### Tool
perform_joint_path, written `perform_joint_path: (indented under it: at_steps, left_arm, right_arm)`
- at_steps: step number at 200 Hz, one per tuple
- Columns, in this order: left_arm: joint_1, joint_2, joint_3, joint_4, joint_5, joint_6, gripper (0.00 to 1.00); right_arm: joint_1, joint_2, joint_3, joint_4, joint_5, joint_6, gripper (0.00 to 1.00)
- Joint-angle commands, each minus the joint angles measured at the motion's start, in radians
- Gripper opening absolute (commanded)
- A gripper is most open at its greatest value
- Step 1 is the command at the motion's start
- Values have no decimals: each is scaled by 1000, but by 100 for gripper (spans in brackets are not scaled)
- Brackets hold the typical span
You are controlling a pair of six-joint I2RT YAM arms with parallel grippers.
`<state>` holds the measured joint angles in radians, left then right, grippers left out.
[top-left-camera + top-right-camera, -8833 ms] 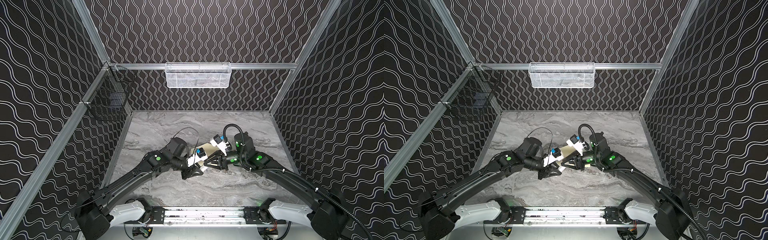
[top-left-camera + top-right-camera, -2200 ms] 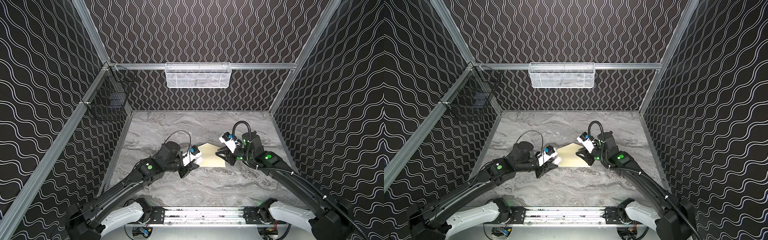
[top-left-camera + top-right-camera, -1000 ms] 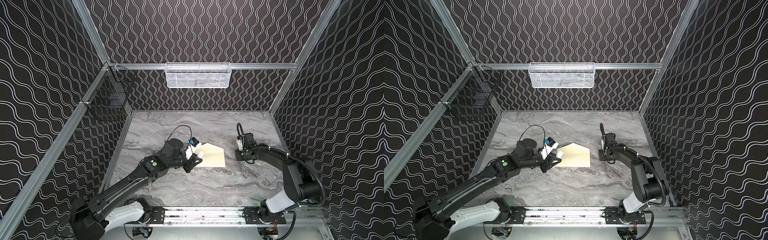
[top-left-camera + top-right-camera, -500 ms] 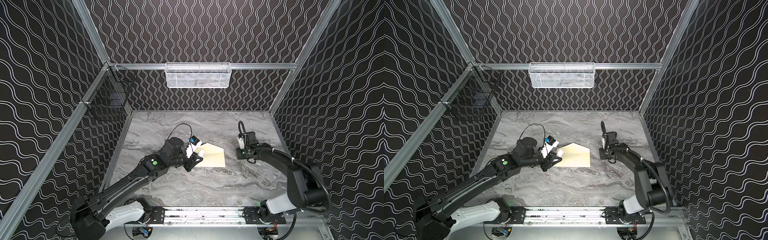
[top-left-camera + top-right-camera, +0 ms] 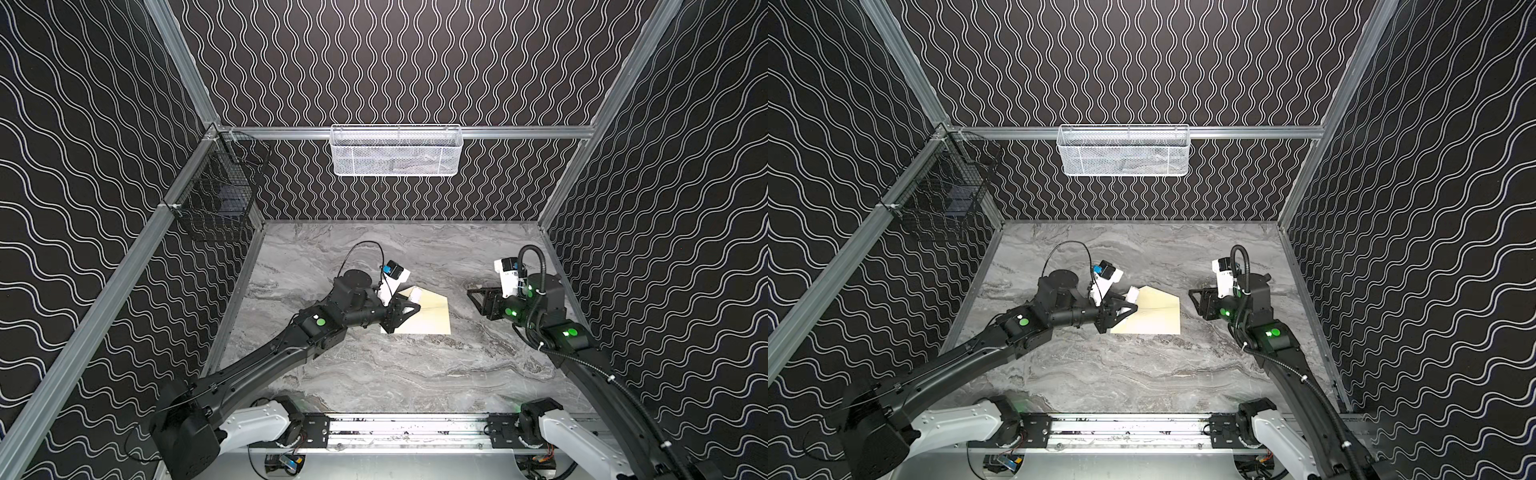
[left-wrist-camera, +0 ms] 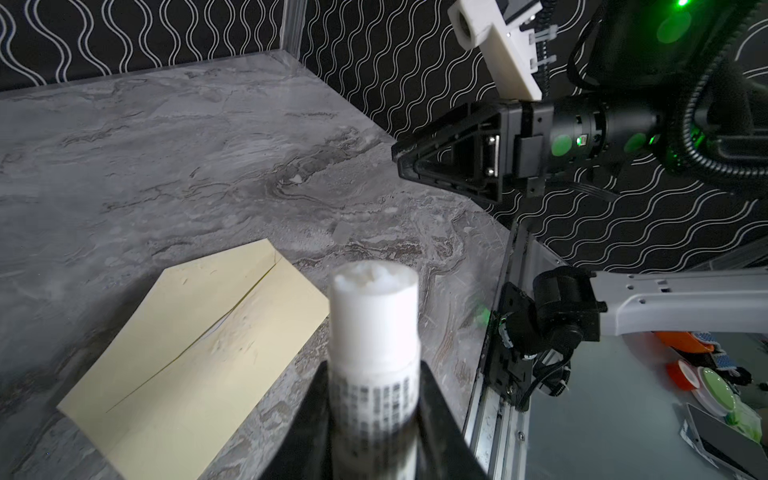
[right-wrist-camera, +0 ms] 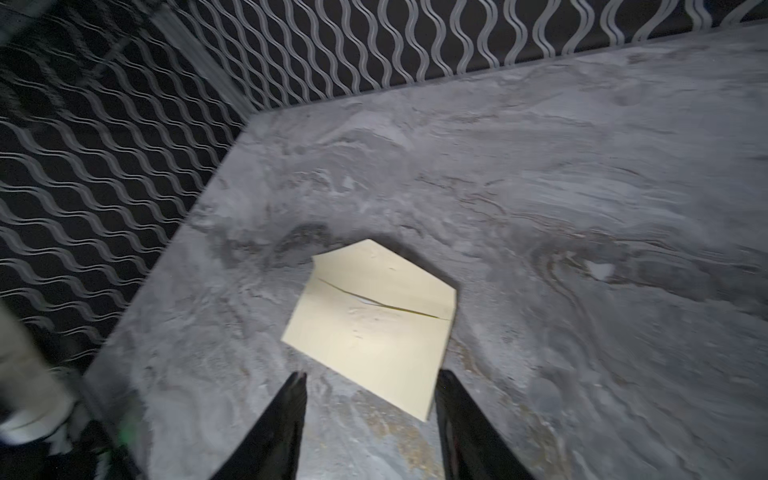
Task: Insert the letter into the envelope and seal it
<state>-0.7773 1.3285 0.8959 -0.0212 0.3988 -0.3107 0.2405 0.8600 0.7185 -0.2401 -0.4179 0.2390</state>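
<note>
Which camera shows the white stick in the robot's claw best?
The left wrist view: the white stick sits close up, clamped in the left gripper. Both top views show only a tiny white tip. The right wrist view doesn't clearly show it.

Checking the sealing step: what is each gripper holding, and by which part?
Left gripper holds the white stick by its printed lower barrel. Right gripper holds nothing; its jaws stand open.

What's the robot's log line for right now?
left gripper: holds white stick by envelope | right gripper: open, empty | envelope: flat | letter: unseen
</note>
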Motion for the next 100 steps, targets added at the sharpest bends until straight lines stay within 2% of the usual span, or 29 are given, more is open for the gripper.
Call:
perform_joint_path:
  at_steps: [1,36,75,100]
  left_arm:
    - [0,17,8,151,49,-44,0]
    - [0,22,-8,232,44,-29,0]
    - [-1,87,-19,379,163,-58,0]
    - [-3,108,-38,467,200,-72,0]
  right_arm:
    - [3,-25,-8,131,-184,86,54]
    - [14,-47,-6,161,-188,186,55]
    - [36,-84,-33,284,-270,295,55]
    - [57,-89,-33,379,-333,339,55]
